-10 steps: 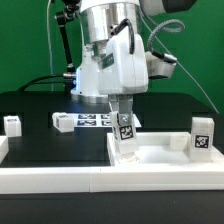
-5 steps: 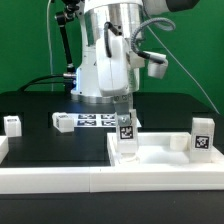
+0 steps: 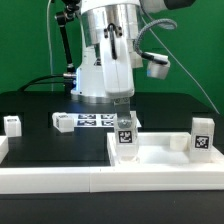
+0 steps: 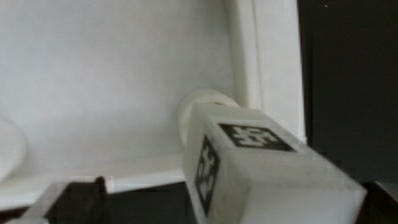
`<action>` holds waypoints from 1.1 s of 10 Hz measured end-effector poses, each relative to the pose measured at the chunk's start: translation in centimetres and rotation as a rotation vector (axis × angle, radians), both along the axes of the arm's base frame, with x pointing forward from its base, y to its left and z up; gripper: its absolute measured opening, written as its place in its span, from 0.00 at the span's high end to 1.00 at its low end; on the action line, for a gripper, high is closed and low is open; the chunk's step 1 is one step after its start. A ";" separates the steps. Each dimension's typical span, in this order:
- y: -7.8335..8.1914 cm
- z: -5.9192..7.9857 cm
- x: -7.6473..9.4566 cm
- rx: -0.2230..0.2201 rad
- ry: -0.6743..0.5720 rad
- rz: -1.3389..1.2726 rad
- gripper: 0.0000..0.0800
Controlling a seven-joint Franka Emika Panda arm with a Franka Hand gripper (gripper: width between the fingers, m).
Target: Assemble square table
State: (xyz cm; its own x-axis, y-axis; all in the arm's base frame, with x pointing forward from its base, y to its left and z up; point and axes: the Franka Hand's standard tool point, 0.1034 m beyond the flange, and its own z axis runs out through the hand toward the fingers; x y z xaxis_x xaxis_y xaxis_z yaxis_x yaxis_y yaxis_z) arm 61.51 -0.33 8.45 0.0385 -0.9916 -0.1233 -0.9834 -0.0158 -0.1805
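Claw (image 3: 125,112) released: jaws spread either side of the upright leg (image 3: 127,140), gripping nothing.
Leg stands in the tabletop (image 3: 150,172) corner toward the exterior view's left, close against the rim. Reads as the leg-fitting step; how deep it is seated can't be judged. Next probably calls for either closing square on the leg for a tightening turn, or lifting straight up without nudging it, then fetching the loose leg (image 3: 12,124) off the table (image 3: 40,140).
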 end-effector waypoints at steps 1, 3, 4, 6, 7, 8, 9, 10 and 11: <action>0.0 0.0 0.0 -0.014 -0.009 0.072 0.20; 0.0 0.1 0.1 -0.049 -0.034 0.259 0.19; 0.1 0.2 0.4 -0.064 -0.047 0.341 0.19; 0.1 0.4 1.0 -0.102 -0.080 0.550 0.19; 0.1 0.5 1.2 -0.111 -0.089 0.646 0.19; 0.2 0.6 1.4 -0.115 -0.085 0.720 0.19; 0.0 0.6 1.4 -0.138 -0.093 0.828 0.19; -0.2 0.6 1.4 -0.154 -0.101 0.909 0.19; -0.1 0.5 1.4 -0.182 -0.103 1.020 0.19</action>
